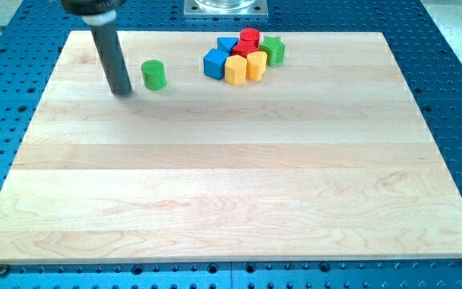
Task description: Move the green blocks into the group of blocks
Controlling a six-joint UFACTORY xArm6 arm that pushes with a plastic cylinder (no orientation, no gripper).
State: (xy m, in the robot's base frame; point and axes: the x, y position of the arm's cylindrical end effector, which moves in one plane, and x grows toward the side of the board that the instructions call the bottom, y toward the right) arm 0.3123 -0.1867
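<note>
My tip (122, 91) rests on the wooden board (231, 193) near its top left corner, at the bottom of a straight dark rod (111, 56) that leans in from the view's top left. There is no claw on this arm, so nothing opens, closes or takes hold of anything; the rod only touches the board.

The green cylinder (153, 75) stands alone just beside my tip, at about 2 o'clock from it, with a narrow strip of bare wood between the two. It is well apart from the group of blocks, which lies at 3 o'clock from it, near the board's top edge.

The group is a tight cluster. At its 9 o'clock side sits a blue cube (214, 63), with a second blue block (228, 45) behind it at about 1 o'clock. A yellow block (236, 70) sits at the cluster's 6 o'clock edge, touching the blue cube, and another yellow block (255, 65) is just beside it at 3 o'clock. A red cylinder (249, 37) stands at the cluster's 12 o'clock, and a further red block (242, 50) shows just below it, mostly hidden by its neighbours. The other green block (273, 50) is at the cluster's 3 o'clock side, against the yellow and red blocks; its exact shape is hard to tell.
</note>
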